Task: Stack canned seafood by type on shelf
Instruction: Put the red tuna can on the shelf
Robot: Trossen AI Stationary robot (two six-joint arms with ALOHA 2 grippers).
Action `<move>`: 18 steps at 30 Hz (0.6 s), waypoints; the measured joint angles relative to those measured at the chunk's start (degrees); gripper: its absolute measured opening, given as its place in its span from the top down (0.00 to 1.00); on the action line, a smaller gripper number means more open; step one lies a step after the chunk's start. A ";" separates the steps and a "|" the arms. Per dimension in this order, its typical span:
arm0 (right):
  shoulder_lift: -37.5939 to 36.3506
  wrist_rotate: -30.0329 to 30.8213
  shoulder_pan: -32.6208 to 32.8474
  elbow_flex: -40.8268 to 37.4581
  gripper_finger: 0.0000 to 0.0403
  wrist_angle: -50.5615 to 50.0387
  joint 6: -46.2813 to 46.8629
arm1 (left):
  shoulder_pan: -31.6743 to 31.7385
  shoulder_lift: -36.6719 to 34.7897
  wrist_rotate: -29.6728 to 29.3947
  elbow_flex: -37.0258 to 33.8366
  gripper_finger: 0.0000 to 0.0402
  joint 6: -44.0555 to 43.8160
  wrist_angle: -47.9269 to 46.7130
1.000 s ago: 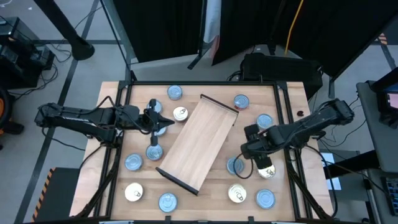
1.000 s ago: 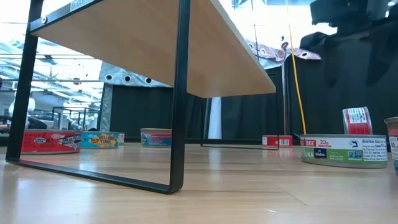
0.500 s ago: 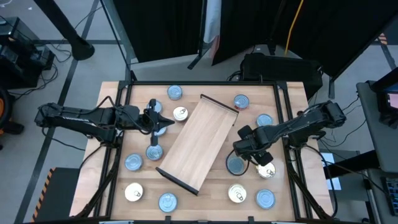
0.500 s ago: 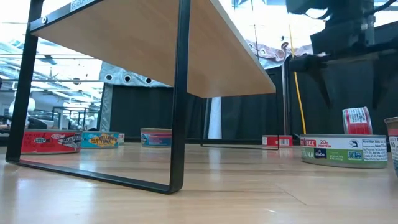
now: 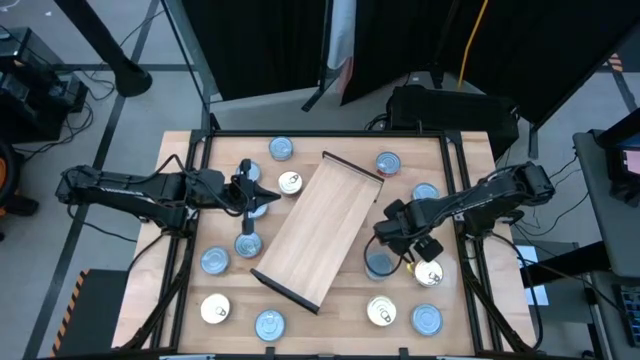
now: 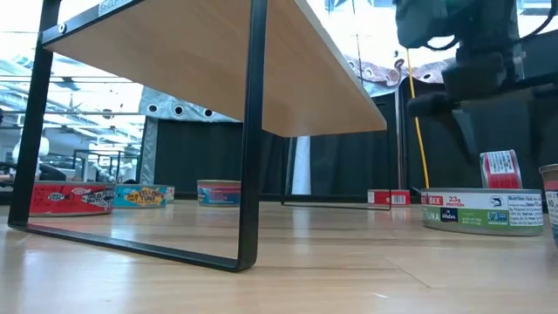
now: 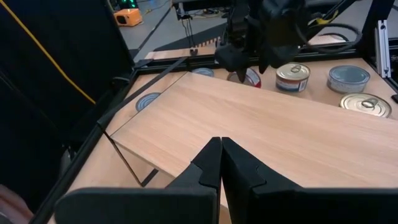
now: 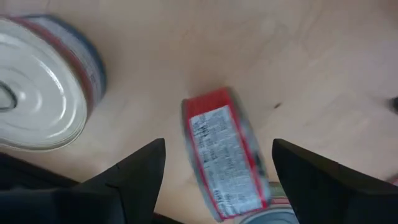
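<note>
Right now the right gripper (image 8: 214, 163) is held, jaws apart, over a red-labelled tin (image 8: 225, 155) beside the shelf (image 5: 318, 228) — off-centre, it could be knocked away; the left gripper's (image 7: 221, 163) jaws are together.

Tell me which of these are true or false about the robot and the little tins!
1. The shelf has no tins on top of it. True.
2. The right gripper is shut tight. False: it is open, with a red-labelled tin showing between its fingers in the right wrist view.
3. The left gripper has its fingers pressed together. True.
4. All the tins are stacked in one tall pile. False: in the high view they lie scattered over the tabletop around the shelf.
5. The left gripper is holding a blue-topped tin. False: nothing shows between its fingers in the left wrist view.
</note>
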 joint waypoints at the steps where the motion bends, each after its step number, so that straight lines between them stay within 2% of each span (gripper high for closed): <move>1: 0.00 -0.01 -0.10 -0.88 0.29 0.62 -0.02 | 0.00 0.00 0.00 0.00 0.97 0.01 0.00; 5: 0.00 0.44 -0.16 -4.00 0.30 4.08 -0.03 | 0.00 0.00 0.00 0.00 0.97 0.19 0.01; 9: 0.00 0.58 -0.16 -5.31 0.36 5.75 1.58 | 0.00 0.00 0.00 0.00 0.97 0.19 0.02; 12: -0.11 0.58 -0.16 -5.33 0.46 5.78 2.80 | 0.00 0.00 0.00 0.00 0.97 0.19 0.02; 18: -0.36 -0.03 0.02 -5.31 0.70 5.71 4.05 | 0.00 0.00 0.00 0.00 0.97 0.17 0.04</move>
